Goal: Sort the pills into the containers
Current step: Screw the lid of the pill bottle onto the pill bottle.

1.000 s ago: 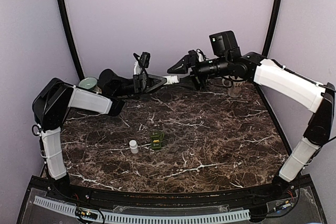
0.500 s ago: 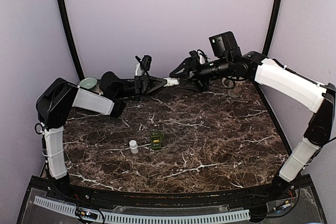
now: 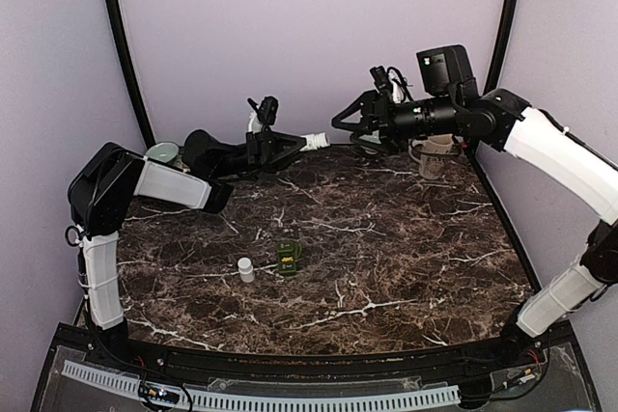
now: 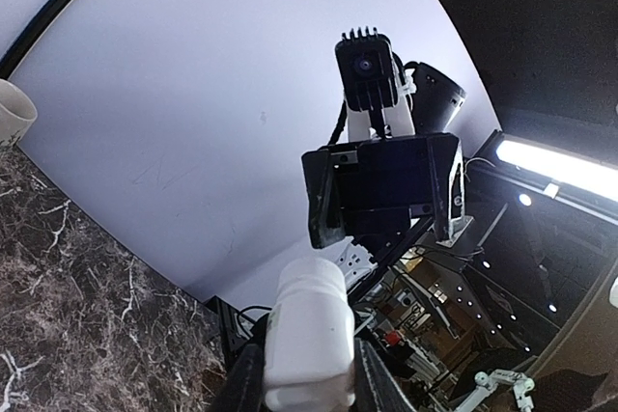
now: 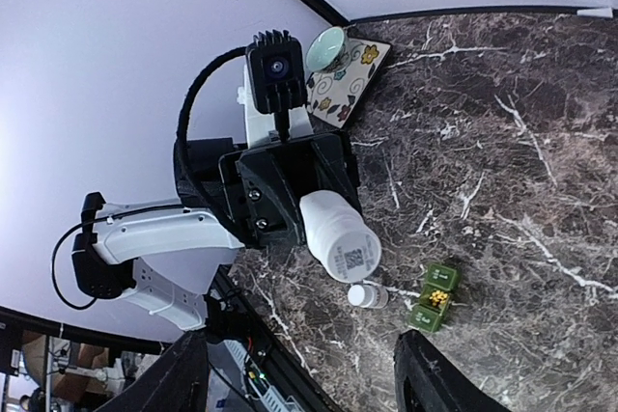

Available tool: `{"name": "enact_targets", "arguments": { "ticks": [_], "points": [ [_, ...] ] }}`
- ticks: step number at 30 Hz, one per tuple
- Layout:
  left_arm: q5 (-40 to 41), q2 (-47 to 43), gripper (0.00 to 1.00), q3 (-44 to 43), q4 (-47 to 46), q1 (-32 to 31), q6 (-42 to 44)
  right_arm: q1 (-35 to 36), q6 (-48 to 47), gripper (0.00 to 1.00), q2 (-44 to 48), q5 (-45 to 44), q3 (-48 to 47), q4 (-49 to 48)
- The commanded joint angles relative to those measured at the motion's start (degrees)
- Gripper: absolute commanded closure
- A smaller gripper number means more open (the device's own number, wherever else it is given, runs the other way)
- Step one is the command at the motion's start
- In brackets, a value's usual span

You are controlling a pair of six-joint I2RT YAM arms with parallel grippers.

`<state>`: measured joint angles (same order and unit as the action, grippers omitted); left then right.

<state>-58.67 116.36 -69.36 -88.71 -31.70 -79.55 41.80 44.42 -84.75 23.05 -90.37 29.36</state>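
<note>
Left gripper (image 3: 307, 142) was clamped on a large white bottle (image 3: 313, 141) in the top view, holding it level above the far side of the marble table (image 3: 406, 238). The right gripper (image 3: 344, 125) hung near the bottle's end, apart from it. The containers (image 3: 289, 256), 1 dark green box, sat near the table's middle, with 1 small white bottle (image 3: 246, 269) standing just to the left.

From the left wrist, 2 fingers (image 4: 246, 383) pinched the large bottle's sides, and the right gripper faced it.

From the right wrist, the right fingers (image 5: 183, 378) stood wide apart with nothing between them. Yellow pills (image 5: 437, 297) showed inside the green box.
</note>
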Motion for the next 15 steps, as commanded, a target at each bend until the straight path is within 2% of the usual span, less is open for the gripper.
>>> {"name": "enact_targets", "arguments": {
  "ticks": [1, 8, 15],
  "points": [
    [1.82, -0.17, 1.00, -1.43, -3.71, 0.26, -4.93, 0.09, -8.83, 0.34, 3.35, -4.76, 4.52, -4.06],
    [4.64, -0.38, 1.00, -1.62, -5.29, 0.27, -11.60, 2.46, -24.15, 0.36, 7.17, -13.18, 11.24, -10.60],
    [4.31, -1.39, 1.00, -2.53, -3.41, -0.19, -15.91, 2.64, -30.01, 0.38, 6.99, -6.71, 11.67, -17.12]
  ]
}}
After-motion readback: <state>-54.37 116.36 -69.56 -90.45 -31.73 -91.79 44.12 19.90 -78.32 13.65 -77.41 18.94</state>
